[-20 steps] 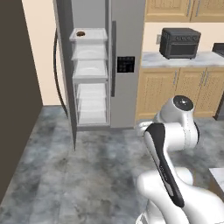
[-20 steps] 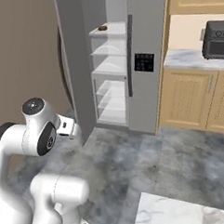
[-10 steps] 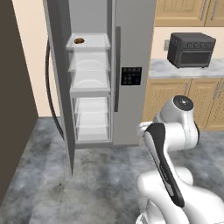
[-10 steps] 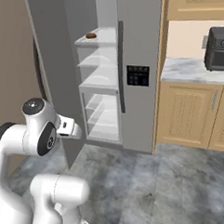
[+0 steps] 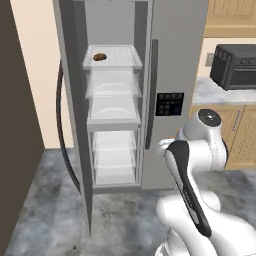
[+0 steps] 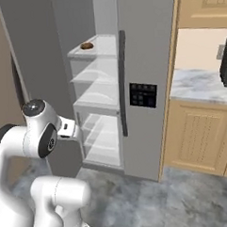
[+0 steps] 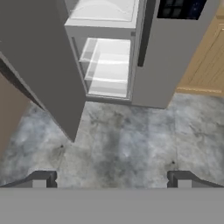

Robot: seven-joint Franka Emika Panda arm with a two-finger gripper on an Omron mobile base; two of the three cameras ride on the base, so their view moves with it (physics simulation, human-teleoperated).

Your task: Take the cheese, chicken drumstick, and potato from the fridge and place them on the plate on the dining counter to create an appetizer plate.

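The fridge [image 5: 170,60] stands with its left door swung open, and a small brown piece, probably the chicken drumstick [image 5: 99,57] though too small to tell from the potato, lies at the left of the top white shelf [image 5: 112,59], upper left of centre in the left base view. The gripper [image 7: 111,177] is spread fully wide and holds nothing, pointing down at the grey floor [image 7: 127,140] before the fridge. To do this reach well, I judge the arm should rise to shelf height and enter level, clear of the open door's edge, then close across the piece's thick end.
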